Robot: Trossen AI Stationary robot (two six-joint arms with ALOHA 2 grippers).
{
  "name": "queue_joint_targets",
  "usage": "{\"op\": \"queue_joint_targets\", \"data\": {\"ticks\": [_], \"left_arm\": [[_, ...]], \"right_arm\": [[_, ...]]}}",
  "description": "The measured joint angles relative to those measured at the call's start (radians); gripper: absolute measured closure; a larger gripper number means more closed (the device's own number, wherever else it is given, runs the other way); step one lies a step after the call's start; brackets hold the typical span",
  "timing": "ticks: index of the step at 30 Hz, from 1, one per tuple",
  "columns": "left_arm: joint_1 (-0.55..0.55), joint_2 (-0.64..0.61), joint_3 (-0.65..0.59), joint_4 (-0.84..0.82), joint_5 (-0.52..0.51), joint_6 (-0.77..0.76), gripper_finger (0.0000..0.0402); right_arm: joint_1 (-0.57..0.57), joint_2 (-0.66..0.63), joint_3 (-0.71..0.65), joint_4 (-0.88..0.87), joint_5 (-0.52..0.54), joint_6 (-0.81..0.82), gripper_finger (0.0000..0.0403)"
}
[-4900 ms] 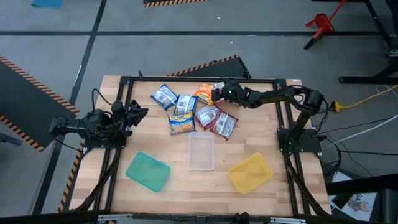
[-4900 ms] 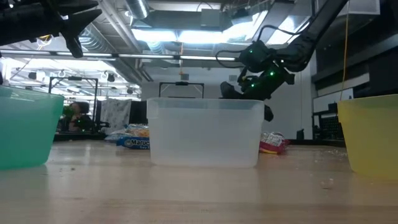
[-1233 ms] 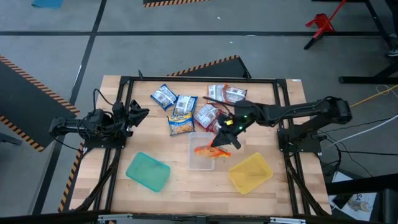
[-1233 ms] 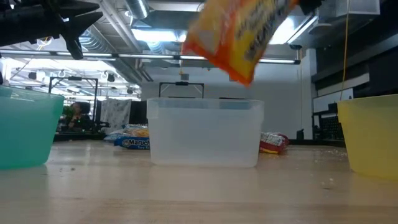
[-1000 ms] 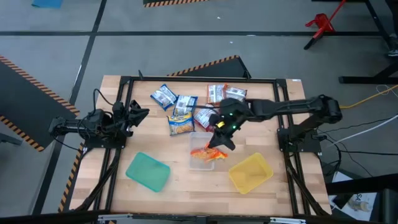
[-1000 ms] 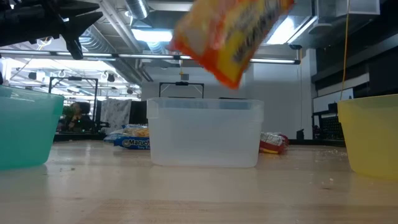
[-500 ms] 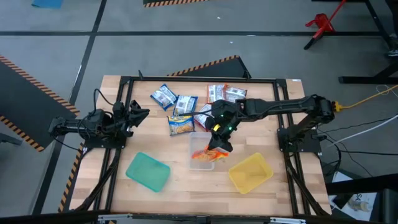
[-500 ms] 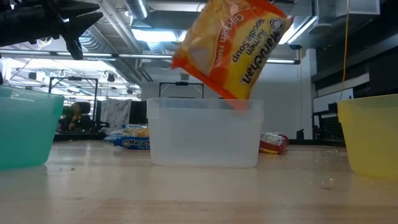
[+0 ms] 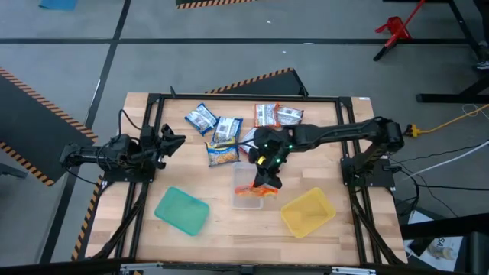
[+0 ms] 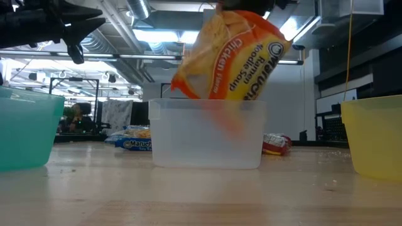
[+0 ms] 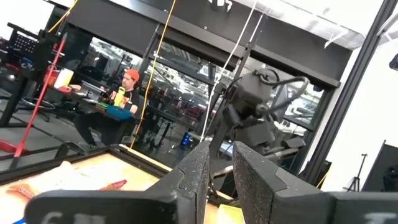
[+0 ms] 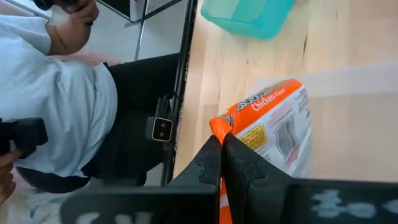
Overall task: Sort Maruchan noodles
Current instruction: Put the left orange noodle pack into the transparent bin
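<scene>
Right hand [image 9: 265, 174] pinches the top seam of an orange packet [image 10: 229, 59], fingers [image 12: 233, 163] closed on the crimped edge; packet hangs tilted with its lower end dipping inside the clear tray [image 9: 238, 174]

Handling, as judged: packet looks light, its film crinkly and probably slick, and the noodle block inside is likely brittle, so a seam pinch suits it better than a squeeze across the flat. It swings freely under the grip

Clearance: tray walls are low and the packet nearly fills the tray's width in the low view, so little side margin on the way down. Yellow tray [image 9: 308, 211] sits just beside on the right arm's side, teal tray [image 9: 182, 209] further off on the left arm's side; bare table between them

Remaining packets [image 9: 216, 130] lie spread behind the clear tray, blue-white and red ones, some overlapping

Left hand [image 9: 166, 140] waits at its own table edge, well apart; fingers [image 11: 200, 174] narrowly parted, holding nothing

A person's clothing shows beyond the table rim in the right wrist view
</scene>
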Motion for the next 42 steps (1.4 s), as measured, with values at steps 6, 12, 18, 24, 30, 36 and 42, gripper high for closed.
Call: {"op": "queue_joint_targets", "data": {"ticks": [6,12,18,24,30,36,42], "left_arm": [[0.0,0.0,0.0,-0.002,0.0,0.0,0.0335],[0.0,0.0,0.0,-0.002,0.0,0.0,0.0335],[0.0,0.0,0.0,-0.004,0.0,0.001,0.0335],[0.0,0.0,0.0,-0.006,0.0,0.001,0.0335],[0.0,0.0,0.0,-0.01,-0.004,0.026,0.0335],[0.0,0.0,0.0,-0.023,-0.029,0.027,0.0335],[0.0,0.0,0.0,-0.024,-0.032,0.027,0.0335]], "right_arm": [[-0.001,0.047,0.0,0.003,-0.031,0.0,0.0403],[-0.001,0.074,-0.001,0.015,-0.051,-0.003,0.0403],[-0.022,0.087,-0.002,0.018,-0.038,-0.003,0.0403],[-0.049,0.132,-0.002,0.015,-0.04,0.0,0.0403],[-0.073,0.159,-0.002,0.009,-0.044,0.002,0.0403],[-0.103,0.166,-0.001,-0.008,-0.021,-0.004,0.0403],[-0.143,0.166,-0.001,-0.057,0.043,-0.033,0.0403]]}}
